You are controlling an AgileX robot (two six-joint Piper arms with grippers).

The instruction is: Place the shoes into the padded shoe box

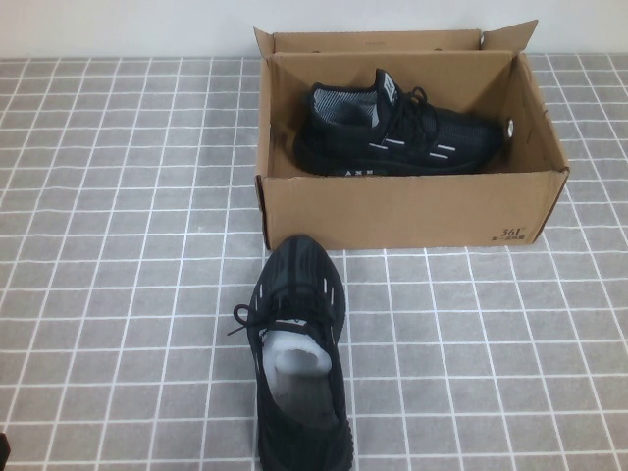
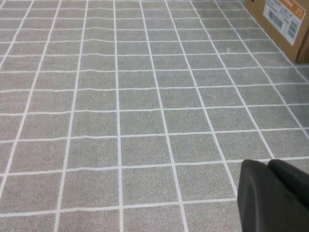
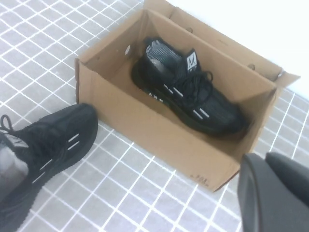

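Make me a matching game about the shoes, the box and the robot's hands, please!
Things:
1. shoe with the white tongue tag
2. shoe with white stuffing inside
3. cardboard box
4. right hand

Places or states:
A. open on top, flaps up
B. on the tiled table, toe almost at the box
C. raised beside the box, out of the high view
D. lying inside the box

Pairs: 1-D, 2-B, 3-A, 4-C.

The left hand hangs over bare tiles, away from both shoes.
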